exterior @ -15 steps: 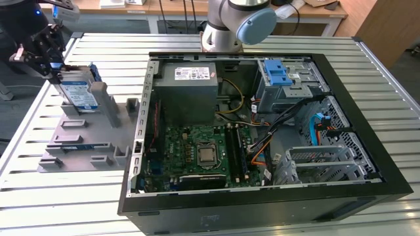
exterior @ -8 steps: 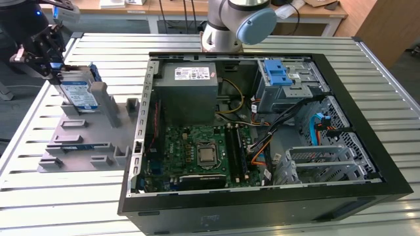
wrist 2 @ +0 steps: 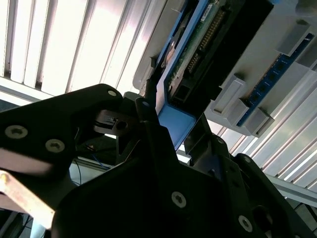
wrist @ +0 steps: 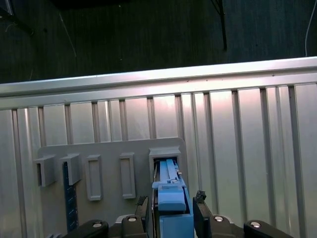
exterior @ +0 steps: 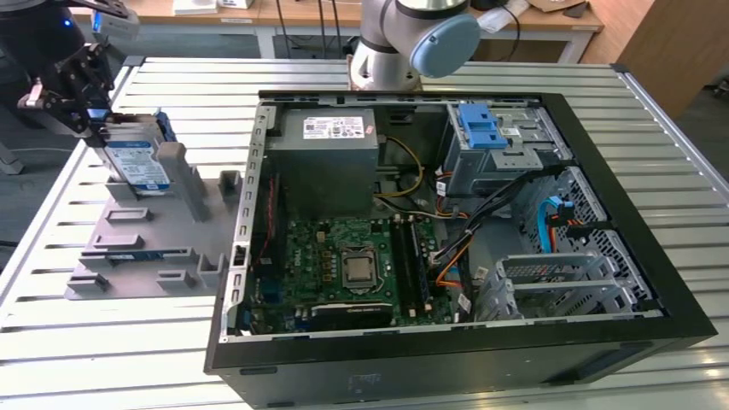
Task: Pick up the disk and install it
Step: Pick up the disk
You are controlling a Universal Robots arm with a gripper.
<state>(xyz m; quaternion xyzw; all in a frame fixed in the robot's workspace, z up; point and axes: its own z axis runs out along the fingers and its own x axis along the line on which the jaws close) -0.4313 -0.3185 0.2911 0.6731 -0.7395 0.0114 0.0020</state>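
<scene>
The disk (exterior: 137, 162) stands upright on its edge at the grey fixture (exterior: 137, 252) on the exterior view's left, its white and blue label facing the exterior camera. My gripper (exterior: 106, 126) sits on its upper end. In the first wrist view the black fingers (wrist: 199, 202) press both sides of the disk's blue rail (wrist: 171, 196), and the disk's far end reaches into a fixture slot (wrist: 165, 154). The second wrist view shows the disk's green board edge (wrist 2: 198, 49) and blue rail between the fingers. I cannot tell whether the disk has lifted off the slot.
An open computer case (exterior: 592, 213) lies on the slatted metal table (exterior: 672, 137), with a grey power supply (exterior: 330, 149), a motherboard (exterior: 353, 256) and a metal drive cage with a blue latch (exterior: 481, 128). The arm's base (exterior: 399, 43) stands behind the case.
</scene>
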